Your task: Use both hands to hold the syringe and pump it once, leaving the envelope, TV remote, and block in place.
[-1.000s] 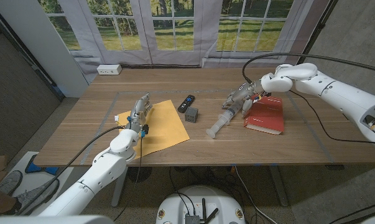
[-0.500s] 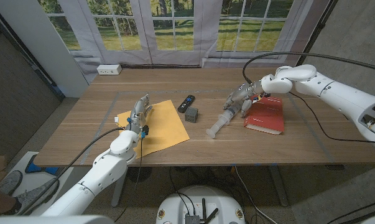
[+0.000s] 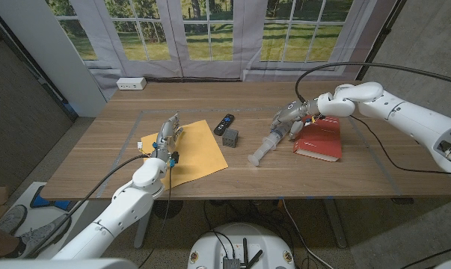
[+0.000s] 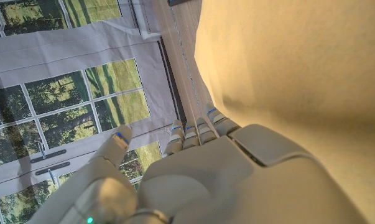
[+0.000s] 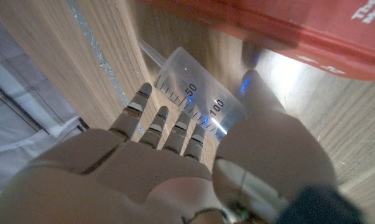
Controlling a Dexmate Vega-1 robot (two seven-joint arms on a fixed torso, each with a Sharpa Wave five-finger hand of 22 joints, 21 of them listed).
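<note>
The syringe (image 3: 265, 149) lies on the wooden surface (image 3: 285, 175), right of the middle, just left of a red book (image 3: 320, 139). Its barrel end points far and right, the plunger end points near and left. The right hand (image 3: 288, 119) is at the barrel end; in the right wrist view its fingers (image 5: 175, 127) are spread over the clear barrel with printed numbers, not yet closed on it, so it does not hold the syringe (image 5: 196, 93) yet.

The left hand (image 3: 167, 134) hovers on its edge above the yellow envelope (image 3: 199, 149), fingers straight and together, holding nothing. The black TV remote (image 3: 224, 122) and the small grey block (image 3: 230, 137) lie between the envelope and the syringe, close to each other.
</note>
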